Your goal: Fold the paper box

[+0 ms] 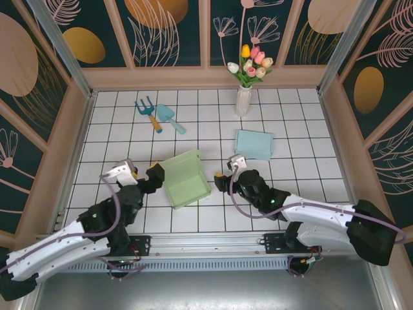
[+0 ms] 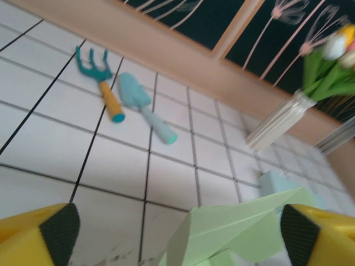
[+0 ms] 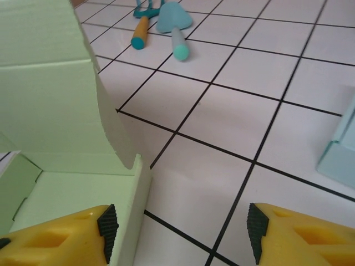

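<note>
Seeing the green paper box (image 1: 186, 181) mid-table, nearer the near edge, sitting squarely between both pincers. The left gripper (image 1: 144, 174) is just off its left wall and the right gripper (image 1: 221, 183) just off its right wall, both released and holding nothing. The lid stands up along the box's far side, at an angle to the table's far edge, but I judge both arms equally near.

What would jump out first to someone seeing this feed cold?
The pale green paper box, half folded with its lid panel raised, sits mid-table between the two arms. Behind it, a vase of tulips stands by the back wall, with a light blue box in front of it and a toy garden fork and trowel off to the left.
</note>
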